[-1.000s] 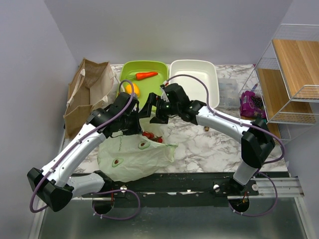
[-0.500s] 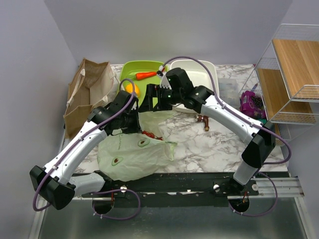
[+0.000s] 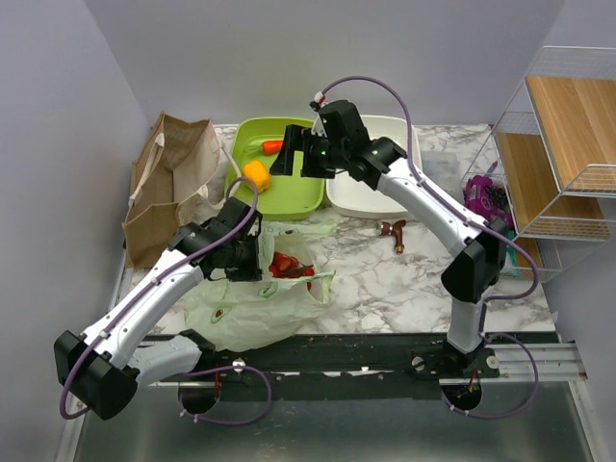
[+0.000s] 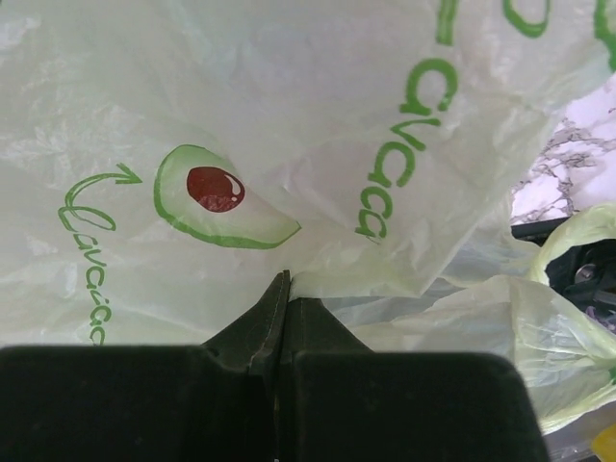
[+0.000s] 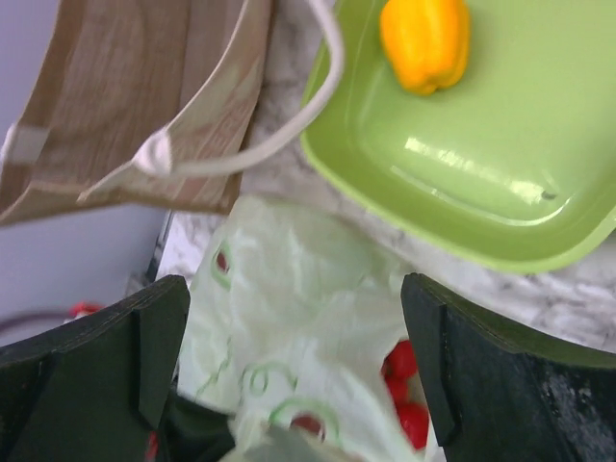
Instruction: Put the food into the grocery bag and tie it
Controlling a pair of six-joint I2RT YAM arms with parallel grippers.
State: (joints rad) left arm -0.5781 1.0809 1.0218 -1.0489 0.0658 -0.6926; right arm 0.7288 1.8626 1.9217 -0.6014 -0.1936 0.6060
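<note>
Edge of grocery bag (image 3: 241, 313) sits clamped in left pincer (image 4: 282, 289).

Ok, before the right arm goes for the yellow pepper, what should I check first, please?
1. Left gripper shut on the grocery bag: ok.
2. Right gripper open: ok.
3. Yellow pepper lying free in the green tray: ok.
4. Pepper lined up inside the right gripper: not ok, it sits beyond it.
5. Cherry tomatoes fully inside the bag: cannot tell, they show at its mouth.
</note>
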